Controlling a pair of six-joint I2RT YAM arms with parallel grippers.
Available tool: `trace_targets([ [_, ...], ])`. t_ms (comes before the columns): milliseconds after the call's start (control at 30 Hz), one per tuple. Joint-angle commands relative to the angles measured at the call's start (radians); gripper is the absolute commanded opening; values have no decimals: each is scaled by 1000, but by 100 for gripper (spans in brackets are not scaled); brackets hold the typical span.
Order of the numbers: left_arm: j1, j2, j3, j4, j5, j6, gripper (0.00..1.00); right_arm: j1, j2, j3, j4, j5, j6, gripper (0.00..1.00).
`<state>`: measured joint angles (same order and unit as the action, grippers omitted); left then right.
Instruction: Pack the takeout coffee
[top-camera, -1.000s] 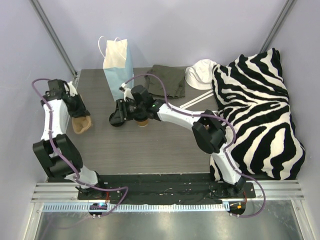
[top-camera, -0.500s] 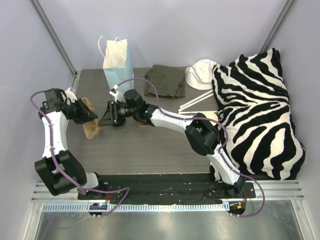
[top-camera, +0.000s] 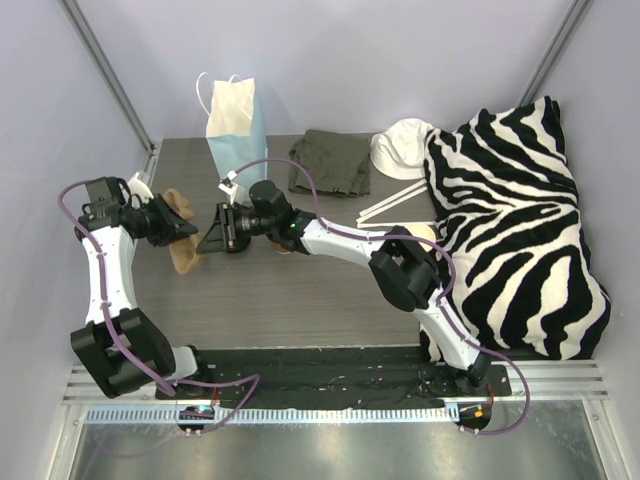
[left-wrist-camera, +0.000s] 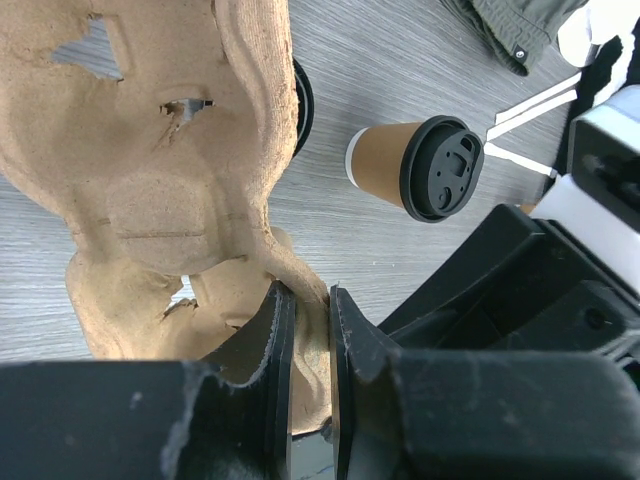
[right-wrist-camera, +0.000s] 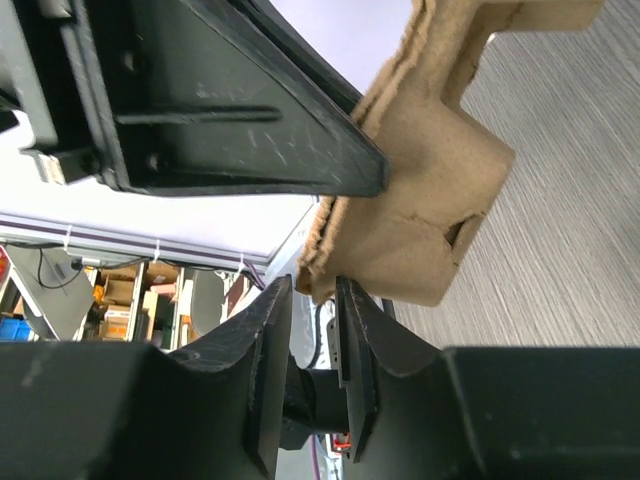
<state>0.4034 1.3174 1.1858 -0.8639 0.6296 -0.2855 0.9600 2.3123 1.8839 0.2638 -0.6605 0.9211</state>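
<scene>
The takeout coffee (left-wrist-camera: 385, 165), a tan cup with a black lid, is on the table beyond the carrier. In the top view (top-camera: 288, 247) it is mostly hidden under my right arm. My left gripper (left-wrist-camera: 312, 300) is shut on an edge of the brown pulp cup carrier (left-wrist-camera: 150, 200) and holds it off the table (top-camera: 184, 262). My right gripper (right-wrist-camera: 315, 290) has reached left to the carrier (right-wrist-camera: 430, 180). Its jaws are still closing around the carrier's corner. The blue paper bag (top-camera: 238, 135) stands upright at the back.
A green cloth (top-camera: 330, 160), a white cap (top-camera: 400, 145) and white sticks (top-camera: 395, 205) lie at the back right. A zebra-striped cushion (top-camera: 510, 220) fills the right side. A dark round thing (left-wrist-camera: 301, 100) shows partly behind the carrier.
My left arm lifted the carrier and swung it right. My right gripper moved left from the cup to the carrier's edge. Little has moved in the last half second.
</scene>
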Motion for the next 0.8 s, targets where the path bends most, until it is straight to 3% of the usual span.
trace_targets([
  [0,0,-21,0,37,61,-14,0,0,-62,-28,51,-19,-30,32],
  [333,2,-29,-18,59,74,-27,0,-3,-63,-29,81,-39,-22,30],
  [767,0,-9,-17,69,124,-40,0,-12,-70,-51,106,-56,-39,8],
])
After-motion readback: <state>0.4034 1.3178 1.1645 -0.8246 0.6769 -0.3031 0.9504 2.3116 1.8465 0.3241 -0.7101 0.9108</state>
